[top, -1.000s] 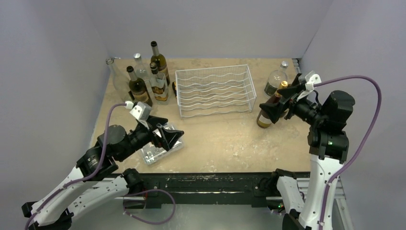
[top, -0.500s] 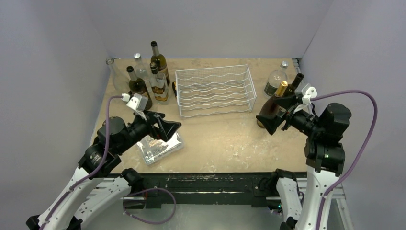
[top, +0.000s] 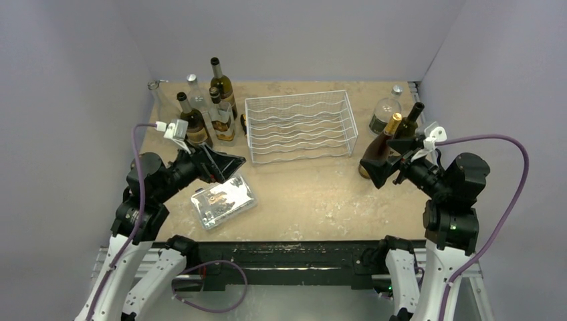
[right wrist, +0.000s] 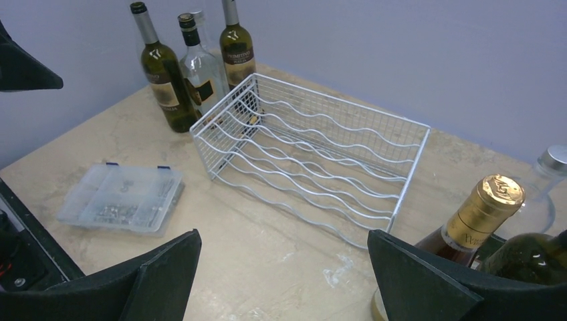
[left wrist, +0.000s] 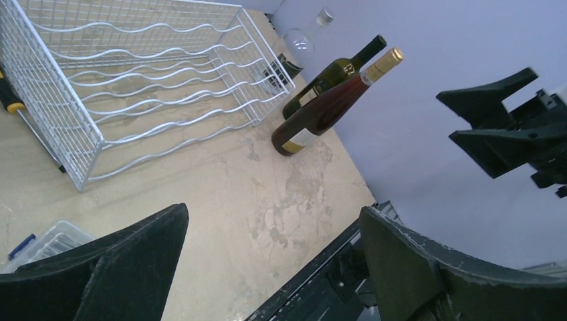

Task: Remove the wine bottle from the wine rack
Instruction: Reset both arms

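From the right wrist, only neck and shoulder of the gold-capped bottle on show, the rest behind the right hand. Next to it, just a corner of a dark green bottle, cut off by the frame edge. From the left wrist, mostly covered by the left hand: the clear box. Cannot tell its contents. Cannot read the labels on the back-left bottles.

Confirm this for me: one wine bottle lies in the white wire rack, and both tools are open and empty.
Not right: the wine rack holds no bottle, as the right wrist view shows. The left tool and right tool are open and empty.
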`<state>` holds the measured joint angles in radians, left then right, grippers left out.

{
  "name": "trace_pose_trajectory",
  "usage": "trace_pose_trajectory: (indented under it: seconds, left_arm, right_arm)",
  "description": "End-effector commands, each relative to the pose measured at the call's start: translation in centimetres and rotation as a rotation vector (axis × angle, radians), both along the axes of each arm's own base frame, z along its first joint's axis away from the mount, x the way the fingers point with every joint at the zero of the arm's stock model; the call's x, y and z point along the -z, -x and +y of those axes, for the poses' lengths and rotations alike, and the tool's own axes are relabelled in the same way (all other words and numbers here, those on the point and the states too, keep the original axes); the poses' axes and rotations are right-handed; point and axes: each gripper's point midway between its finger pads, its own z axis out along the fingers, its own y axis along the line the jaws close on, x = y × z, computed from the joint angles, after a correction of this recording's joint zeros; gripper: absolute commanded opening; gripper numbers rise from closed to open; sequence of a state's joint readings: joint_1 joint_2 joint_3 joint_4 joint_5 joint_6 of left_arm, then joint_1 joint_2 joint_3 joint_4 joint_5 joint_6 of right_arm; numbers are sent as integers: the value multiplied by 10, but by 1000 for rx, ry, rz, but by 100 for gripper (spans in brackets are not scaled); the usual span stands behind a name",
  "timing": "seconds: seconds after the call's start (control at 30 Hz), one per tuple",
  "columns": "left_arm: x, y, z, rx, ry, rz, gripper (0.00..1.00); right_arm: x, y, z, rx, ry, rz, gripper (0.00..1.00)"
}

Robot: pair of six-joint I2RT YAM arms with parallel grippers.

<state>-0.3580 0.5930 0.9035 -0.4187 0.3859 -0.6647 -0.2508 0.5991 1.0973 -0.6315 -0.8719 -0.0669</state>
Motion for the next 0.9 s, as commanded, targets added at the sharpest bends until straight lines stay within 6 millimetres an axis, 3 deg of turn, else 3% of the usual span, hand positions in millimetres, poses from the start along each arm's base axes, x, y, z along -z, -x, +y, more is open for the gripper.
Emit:
trace_pose_trajectory:
  seconds: [0.0, 0.2, 0.37, 0.87]
  left_arm:
    - [-16, 2, -5, 43, 146, 48, 100]
    - [-8, 3, 1, -1, 164, 132, 100]
    - [6, 6, 17, -105, 109, 213, 100]
    - [52, 18, 128, -661, -244, 333, 100]
  right_arm:
    - [-1, -4, -4, 22, 17, -24, 99]
    - [6, -4, -4, -2, 60, -35, 99]
    - [9, -6, -4, -14, 69, -39, 99]
    - [14, -12, -8, -1, 81, -30, 99]
